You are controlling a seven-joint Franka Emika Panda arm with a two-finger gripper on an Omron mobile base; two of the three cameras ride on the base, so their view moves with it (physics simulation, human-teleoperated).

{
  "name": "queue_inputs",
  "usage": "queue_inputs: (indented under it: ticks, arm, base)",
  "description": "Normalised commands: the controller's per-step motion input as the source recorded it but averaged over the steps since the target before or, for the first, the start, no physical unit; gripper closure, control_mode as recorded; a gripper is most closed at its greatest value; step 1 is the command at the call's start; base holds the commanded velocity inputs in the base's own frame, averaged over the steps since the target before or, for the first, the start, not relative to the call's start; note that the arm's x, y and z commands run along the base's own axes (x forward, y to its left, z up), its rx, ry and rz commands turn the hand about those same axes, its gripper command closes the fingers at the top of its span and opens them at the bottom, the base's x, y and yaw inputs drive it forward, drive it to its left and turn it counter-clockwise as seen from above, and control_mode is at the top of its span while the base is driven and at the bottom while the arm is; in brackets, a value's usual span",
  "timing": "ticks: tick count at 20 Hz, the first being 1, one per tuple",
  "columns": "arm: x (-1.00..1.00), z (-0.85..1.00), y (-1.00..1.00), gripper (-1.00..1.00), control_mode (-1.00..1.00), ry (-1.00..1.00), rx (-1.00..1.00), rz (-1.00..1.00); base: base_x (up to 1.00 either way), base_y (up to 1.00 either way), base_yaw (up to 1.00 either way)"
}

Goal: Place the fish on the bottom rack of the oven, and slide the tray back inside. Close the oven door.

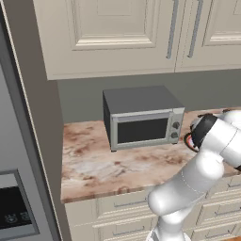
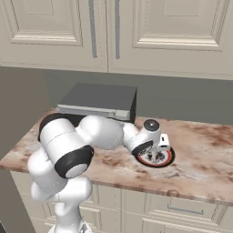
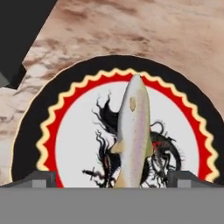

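Grey box point(image 1: 143, 120): I see it toward the back of the tabletop point(image 1: 103, 164), left of my arm, its glass door facing the front edge
Plate point(image 3: 30, 144): round, black rim with red and yellow scalloped ring, flat on the tabletop just right of the grey box
Fish point(image 3: 132, 135): I see it lying along the plate's middle, directly between my fingertips
Tool point(image 3: 113, 179): open wide over the plate, one fingertip point(image 3: 39, 178) either side of the fish, gripping nothing
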Motion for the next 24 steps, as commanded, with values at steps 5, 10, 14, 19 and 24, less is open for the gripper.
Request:
queue_inputs:
  ticks: [5, 10, 14, 19, 24]
  arm:
    - [0.29, -0.26, -0.18, -1.0, -1.0, 0.0, 0.0, 0.05]
    - [0.27, -0.15, -0.41, -1.0, -1.0, 0.0, 0.0, 0.0]
    - [0.14, -0.34, -0.21, 1.0, -1.0, 0.0, 0.0, 0.0]
    - [0.04, -0.46, 0.03, 1.0, -1.0, -0.04, 0.0, 0.0]
    - [-0.03, 0.13, 0.0, 1.0, -1.0, 0.08, 0.0, 0.02]
  base:
    - [0.0, 0.0, 0.0]
    - [0.0, 0.0, 0.0]
    - [0.0, 0.0, 0.0]
    - [0.0, 0.0, 0.0]
    - [0.0, 0.0, 0.0]
